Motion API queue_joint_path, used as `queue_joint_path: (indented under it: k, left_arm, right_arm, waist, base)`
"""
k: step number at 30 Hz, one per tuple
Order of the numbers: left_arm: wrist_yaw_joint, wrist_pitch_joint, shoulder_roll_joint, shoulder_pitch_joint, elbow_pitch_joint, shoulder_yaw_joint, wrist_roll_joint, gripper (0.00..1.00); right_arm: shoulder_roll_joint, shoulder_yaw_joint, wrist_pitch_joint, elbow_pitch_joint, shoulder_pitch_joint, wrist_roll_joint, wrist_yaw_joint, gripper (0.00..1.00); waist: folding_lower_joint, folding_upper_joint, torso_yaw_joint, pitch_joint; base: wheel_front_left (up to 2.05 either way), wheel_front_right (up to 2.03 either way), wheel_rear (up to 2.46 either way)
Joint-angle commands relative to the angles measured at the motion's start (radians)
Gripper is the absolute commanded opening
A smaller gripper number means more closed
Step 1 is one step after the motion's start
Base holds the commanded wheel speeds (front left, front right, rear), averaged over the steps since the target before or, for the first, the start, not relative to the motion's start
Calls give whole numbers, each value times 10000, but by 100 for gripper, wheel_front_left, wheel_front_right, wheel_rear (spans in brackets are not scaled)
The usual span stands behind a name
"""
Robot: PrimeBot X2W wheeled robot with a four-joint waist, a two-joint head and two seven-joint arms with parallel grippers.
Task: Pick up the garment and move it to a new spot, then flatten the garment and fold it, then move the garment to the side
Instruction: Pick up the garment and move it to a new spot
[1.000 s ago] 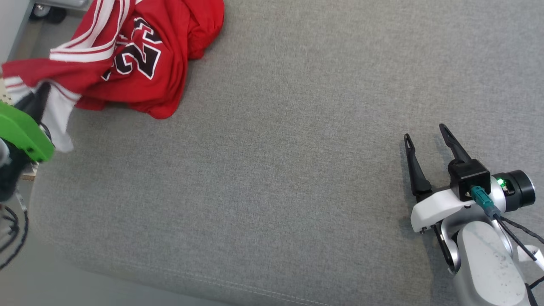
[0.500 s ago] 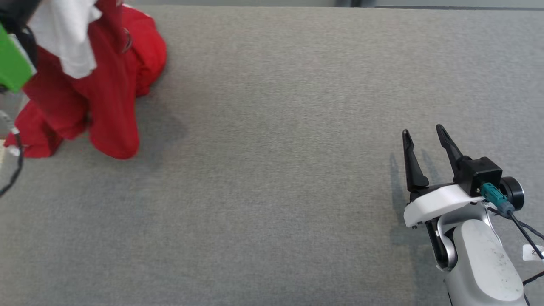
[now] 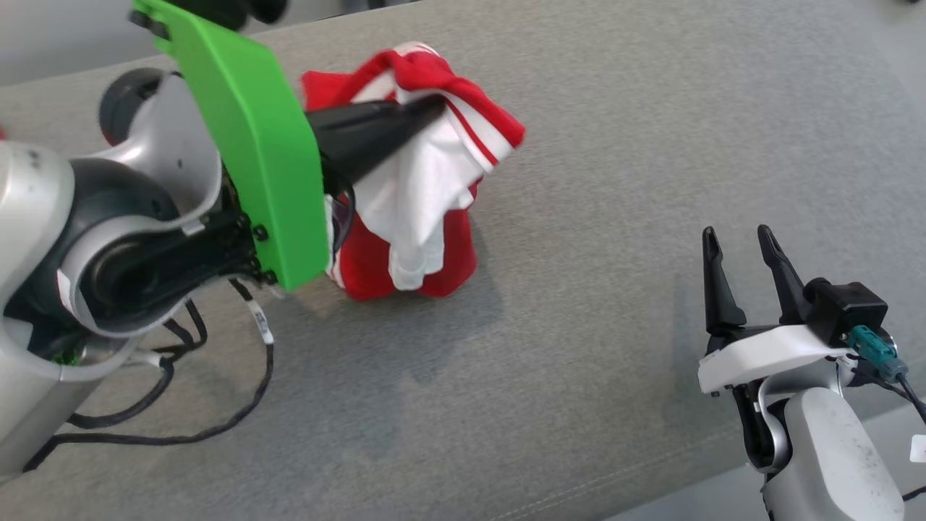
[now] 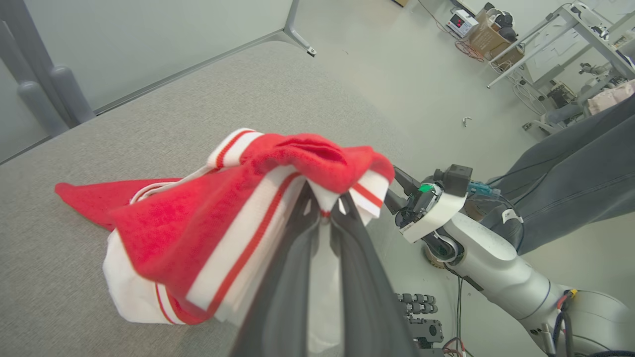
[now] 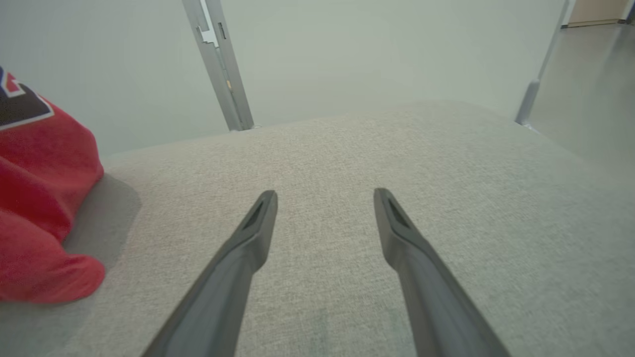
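The garment is a red jersey with white striped trim. It hangs bunched from my left gripper, which is shut on a fold of its trim, and its lower end touches the grey padded surface. In the left wrist view the fingers of the left gripper pinch the garment, which drapes over them. My right gripper stands open and empty at the lower right, well clear of the cloth. In the right wrist view the right gripper points across bare surface, with the garment at the left edge.
Black cables trail under my left arm. The surface's front edge runs along the lower right. A person's grey trouser leg and workbenches lie beyond the surface. A metal post stands at the far side.
The head camera has turned. The garment, already gripped and partly raised a second ago, is now lifted higher and bunched in my left gripper, nearer the right gripper. The right gripper stays open.
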Motion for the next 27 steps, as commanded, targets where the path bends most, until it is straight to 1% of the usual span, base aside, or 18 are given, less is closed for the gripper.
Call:
queue_joint_path:
  k: [1, 3, 5, 6, 8, 11, 16, 17, 18, 19, 20, 21, 22, 24, 27]
  left_arm:
    - [121, 153, -45, 106, -235, -54, -170, 0]
    - [273, 301, -15, 60, -417, -152, -145, 0]
    - [378, 297, 32, 20, -282, -265, 103, 0]
    - [372, 254, 0, 9, -158, -381, 275, 0]
    - [488, 98, -265, 186, 166, -587, 485, 0]
    - [476, -426, -1098, 458, 790, -1040, 801, 0]
    - [330, -2000, -2719, 1047, 2093, -1770, 1744, 0]
    - [283, -2340, -3027, 1161, 2354, -1887, 1895, 2]
    - [215, -2563, -3269, 1248, 2578, -2036, 2024, 13]
    - [116, -2758, -3457, 1331, 2781, -2174, 2174, 16]
    - [57, -2950, -3595, 1412, 2972, -2243, 2295, 44]
    - [-34, -3107, -3697, 1436, 3145, -2339, 2413, 85]
    - [-112, -3262, -3783, 1465, 3279, -2425, 2503, 100]
    - [-216, -3576, -3925, 1511, 3494, -2521, 2763, 100]
    - [-357, -4071, -3981, 1397, 3560, -2607, 3186, 100]
  right_arm:
    - [1, 22, -31, -47, 161, 138, -3, 100]
    - [1, 71, -31, -49, 312, 274, -3, 100]
    - [-5, 131, -31, -107, 385, 398, -4, 100]
    - [-3, 147, -31, -132, 408, 481, -4, 100]
    - [0, 221, -31, -162, 476, 651, -3, 100]
    - [-3, 192, -31, -210, 577, 790, -3, 100]
    - [0, 422, -32, -156, 479, 859, -3, 100]
    - [-6, 462, -32, -168, 408, 835, -3, 100]
    - [-9, 494, -32, -177, 346, 784, -3, 100]
    - [-7, 510, -32, -193, 283, 714, -3, 100]
    - [-9, 496, -32, -215, 234, 684, -3, 100]
    - [-10, 472, -32, -240, 199, 602, -3, 100]
    - [-9, 421, -32, -248, 180, 550, -3, 100]
    - [-18, 266, -32, -267, 163, 369, -4, 100]
    - [-18, -12, -32, -231, 222, 41, -3, 100]
  waist:
    - [0, -1, -2276, 385]
    - [0, -1, -2728, 461]
    - [0, -1, -3114, 559]
    - [0, -1, -3273, 623]
    - [0, -1, -3533, 757]
    - [0, -1, -3595, 923]
    - [0, -1, -3613, 1005]
    - [0, -1, -3593, 988]
    - [0, -1, -3555, 973]
    - [0, -1, -3498, 958]
    - [0, -1, -3420, 938]
    - [0, -1, -3324, 928]
    - [0, -1, -3208, 903]
    - [0, -1, -2920, 831]
    - [0, -1, -2383, 663]
  base:
    - [0, 0, 0]
    - [0, 0, 0]
    - [0, 0, 0]
    - [0, 0, 0]
    - [0, 0, 0]
    - [0, 0, 0]
    - [0, 0, 0]
    - [0, 0, 0]
    - [0, 0, 0]
    - [0, 0, 0]
    - [0, 0, 0]
    - [0, 0, 0]
    - [0, 0, 0]
    - [0, 0, 0]
    - [0, 0, 0]
